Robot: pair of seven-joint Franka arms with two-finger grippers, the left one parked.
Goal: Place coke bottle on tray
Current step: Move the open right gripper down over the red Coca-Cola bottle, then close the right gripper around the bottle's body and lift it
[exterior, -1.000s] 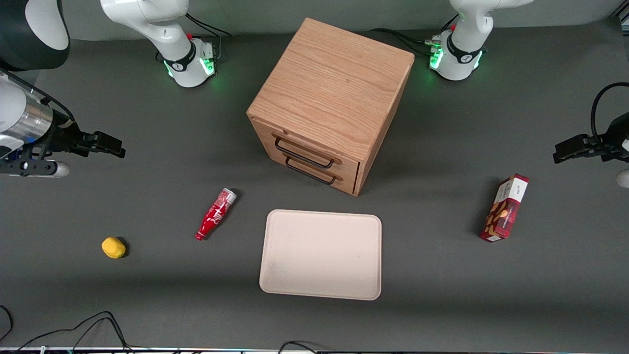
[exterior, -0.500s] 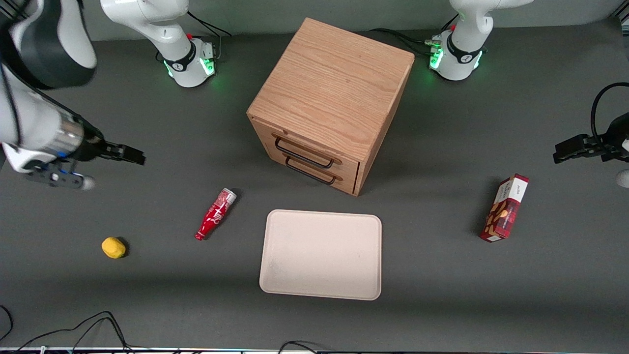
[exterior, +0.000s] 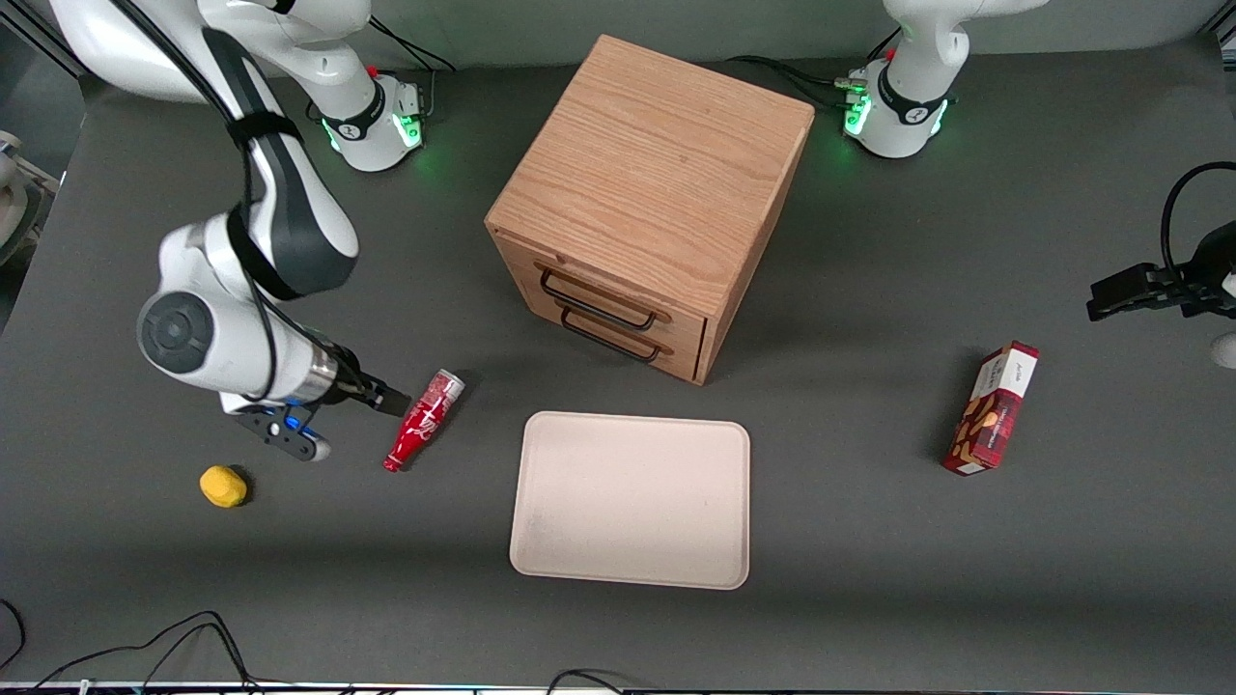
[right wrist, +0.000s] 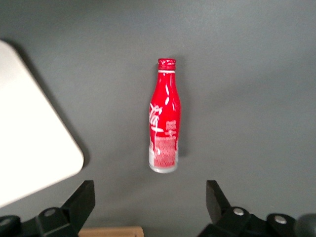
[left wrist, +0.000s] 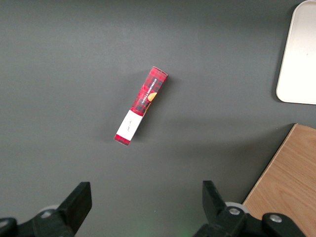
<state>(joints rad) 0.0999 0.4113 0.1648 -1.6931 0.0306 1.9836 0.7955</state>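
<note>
The coke bottle (exterior: 423, 421), red with white script and a silvery base, lies on its side on the grey table beside the tray, toward the working arm's end. The right wrist view shows it whole (right wrist: 164, 118), lying free. The beige tray (exterior: 632, 499) is flat on the table in front of the cabinet and holds nothing; one rounded corner shows in the right wrist view (right wrist: 29, 138). My right gripper (exterior: 381, 398) hovers just beside the bottle's base, well above the table. It is open and empty (right wrist: 150, 202), with its fingers spread wider than the bottle.
A wooden two-drawer cabinet (exterior: 657, 193) stands farther from the front camera than the tray. A small yellow object (exterior: 223, 486) lies near the working arm. A red snack box (exterior: 995, 408) lies toward the parked arm's end (left wrist: 142, 105). Cables lie along the table's front edge.
My right arm has swung in from the table's end toward the bottle, and the gripper now hovers by its base. The bottle and the tray have not moved.
</note>
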